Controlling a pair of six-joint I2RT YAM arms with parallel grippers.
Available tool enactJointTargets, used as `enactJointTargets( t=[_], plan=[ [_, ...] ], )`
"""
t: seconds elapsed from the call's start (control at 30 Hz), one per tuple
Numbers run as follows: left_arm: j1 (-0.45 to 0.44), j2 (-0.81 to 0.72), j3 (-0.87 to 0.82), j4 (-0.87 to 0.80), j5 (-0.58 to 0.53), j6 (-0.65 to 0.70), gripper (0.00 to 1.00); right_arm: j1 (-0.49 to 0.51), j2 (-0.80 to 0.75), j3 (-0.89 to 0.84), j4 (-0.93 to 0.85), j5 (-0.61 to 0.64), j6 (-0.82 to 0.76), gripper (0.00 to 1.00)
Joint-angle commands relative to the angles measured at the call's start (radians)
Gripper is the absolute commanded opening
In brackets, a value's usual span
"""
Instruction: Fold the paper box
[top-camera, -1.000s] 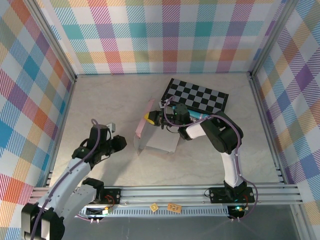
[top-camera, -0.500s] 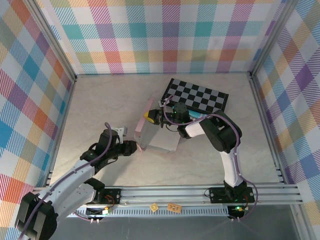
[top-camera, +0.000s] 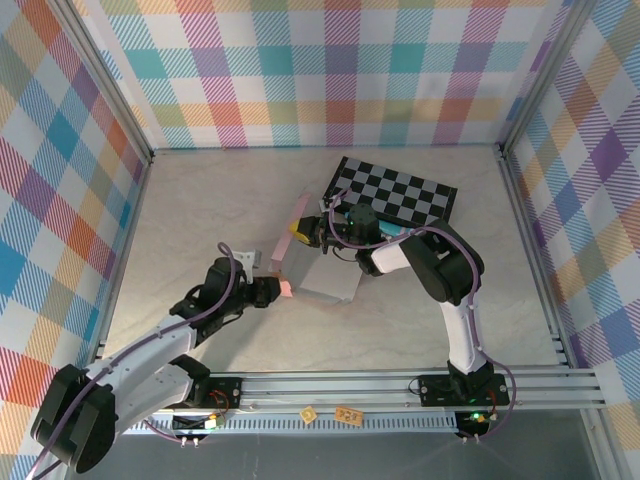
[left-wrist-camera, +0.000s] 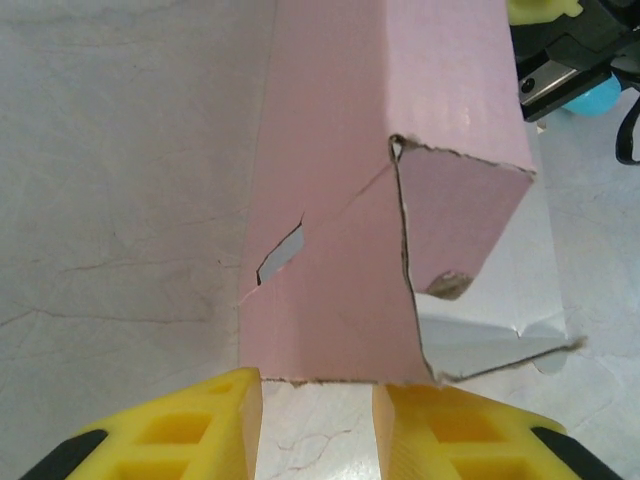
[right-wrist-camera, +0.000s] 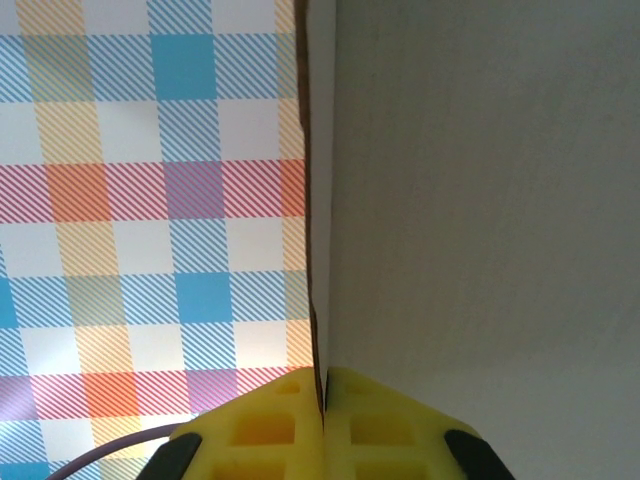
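On the veined table (top-camera: 200, 210), the paper box (left-wrist-camera: 330, 180): thin, creased pink cardboard.

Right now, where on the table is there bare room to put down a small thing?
Free: the table between left wall and paper box; also between the right arm and right wall. Crowded: the middle, with left end effector and right end effector at the box, checkered board behind.

Pink paper box (top-camera: 315, 275), half-folded, mid-table

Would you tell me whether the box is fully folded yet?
Partly folded: the box forms a pink sleeve, but one end gapes open, pale inside showing.
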Motion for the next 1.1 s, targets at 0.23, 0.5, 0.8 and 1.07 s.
enactJointTargets(
  t=[0.23, 0.5, 0.8, 1.07],
  plan=[
    [-0.030, 0.074, -0.001, 0.194, -0.040, 0.010, 0.33, -0.005, 0.032, 0.018, -0.019, 0.031, 0.028, 0.00],
    [-0.047, 0.088, -0.006, 0.246, -0.064, 0.003, 0.34, -0.003, 0.042, 0.019, 0.013, 0.066, 0.074, 0.00],
    [-0.049, 0.167, -0.009, 0.338, -0.072, 0.009, 0.32, 0.014, 0.049, 0.039, 0.045, 0.116, 0.129, 0.00],
    [-0.061, 0.215, 0.004, 0.405, -0.121, -0.003, 0.30, 0.022, 0.033, 0.047, 0.046, 0.182, 0.164, 0.00]
  ],
)
